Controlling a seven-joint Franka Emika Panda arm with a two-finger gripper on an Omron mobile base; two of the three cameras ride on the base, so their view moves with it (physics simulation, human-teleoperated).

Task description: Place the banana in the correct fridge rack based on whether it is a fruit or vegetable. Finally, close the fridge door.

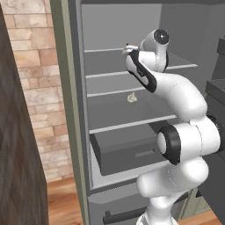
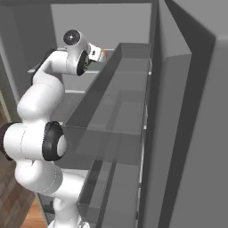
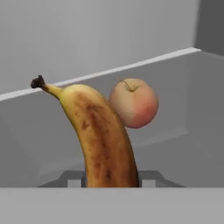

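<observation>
1. The banana (image 3: pixel 103 135) is seen in the hand view rising from the bottom edge, its dark stem tip pointing up and to the left, its skin yellow-brown with dark streaks.
2. The gripper (image 2: pixel 99 54) is seen in the right base view reaching into the top of the fridge, with a small orange-brown piece showing at its tip; the banana's lower end is lodged between the two finger stubs in the hand view, so the banana is held by the gripper.
3. A round red apple (image 3: pixel 134 102) is seen just behind the banana and partly overlapped by it; whether the two touch cannot be told.
4. The fridge rack (image 1: pixel 105 49) is the topmost grey shelf, and the gripper is placed just above it in the left base view; the apple rests on a grey shelf surface behind the banana.
5. A pale whitish bulb (image 1: pixel 132 97) lies on a lower shelf, well below the banana.
6. A grey drawer (image 1: pixel 125 151) sits below that shelf.
7. The fridge door (image 2: pixel 191 133) stands open to the right of the banana, its grey bins (image 2: pixel 111 120) facing the interior.
</observation>
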